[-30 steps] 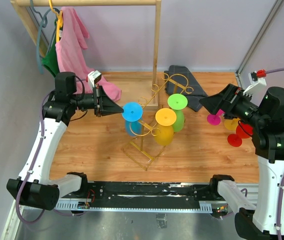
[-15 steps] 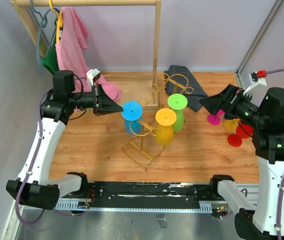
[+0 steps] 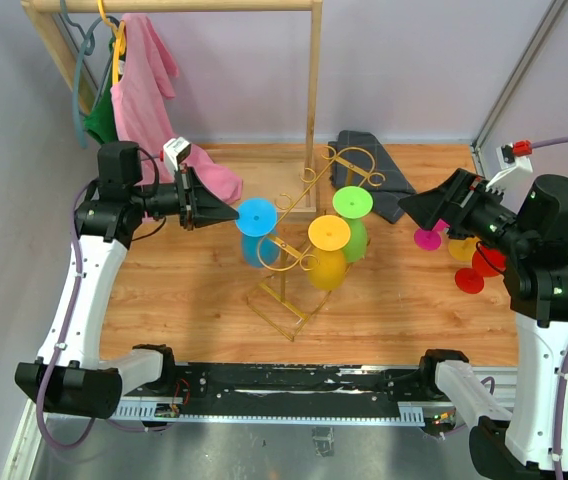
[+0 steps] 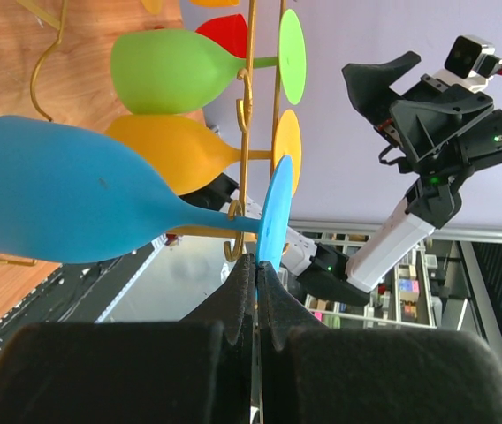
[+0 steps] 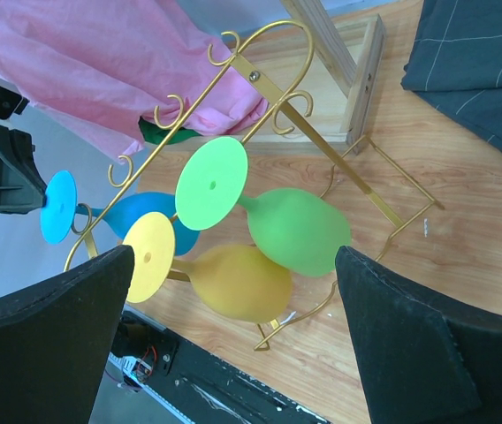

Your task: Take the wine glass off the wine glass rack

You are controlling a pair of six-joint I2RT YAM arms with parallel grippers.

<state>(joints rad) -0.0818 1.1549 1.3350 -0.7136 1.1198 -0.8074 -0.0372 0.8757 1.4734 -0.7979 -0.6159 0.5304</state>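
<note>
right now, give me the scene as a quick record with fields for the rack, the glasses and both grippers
rack: gold thin-wire wine glass rack, upright on the wooden tabletop
hanging on rack: blue wine glass, yellow wine glass, green wine glass, feet up
left gripper: shut on the blue wine glass's round foot rim
right gripper: open, empty, right of the rack, not touching it
off rack: magenta wine glass and red wine glass by the right arm
</note>
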